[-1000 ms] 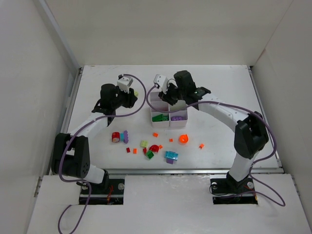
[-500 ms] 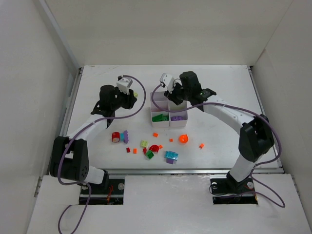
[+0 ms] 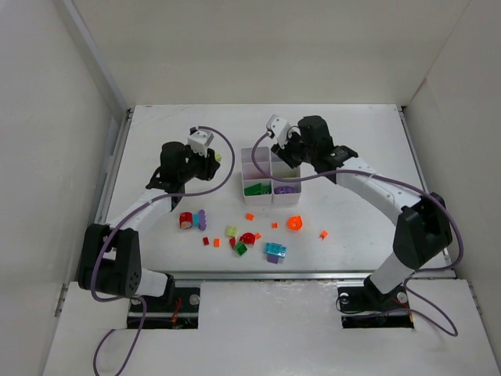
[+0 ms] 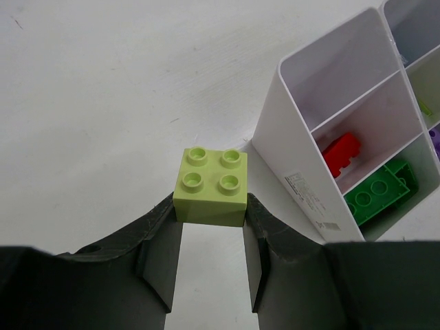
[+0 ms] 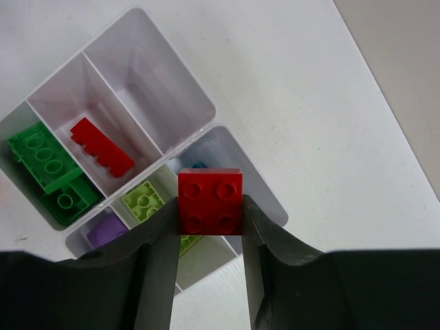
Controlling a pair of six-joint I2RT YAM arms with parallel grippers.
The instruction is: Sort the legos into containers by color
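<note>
My left gripper (image 4: 210,206) is shut on a yellow-green two-by-two brick (image 4: 212,185) and holds it over the table, just left of the white six-compartment tray (image 4: 289,137). In the top view the left gripper (image 3: 210,159) is left of the tray (image 3: 271,168). My right gripper (image 5: 210,206) is shut on a red two-by-two brick (image 5: 210,201) above the tray's far right part (image 5: 227,148). In the top view the right gripper (image 3: 288,154) hangs over that far end. The compartments hold a red piece (image 5: 103,146), green bricks (image 5: 51,172), a yellow-green brick (image 5: 148,201) and a purple piece (image 5: 106,227).
Loose legos lie on the table in front of the tray: a red, cyan and purple cluster (image 3: 192,220), an orange dome (image 3: 294,223), a cyan and purple pair (image 3: 275,251), a red piece (image 3: 248,237), a green bit (image 3: 241,248) and small orange bits (image 3: 323,233). White walls enclose the table.
My right gripper has moved to the right over the tray's far end with the red brick in it. The left gripper has shifted only slightly, still holding the yellow-green brick.
</note>
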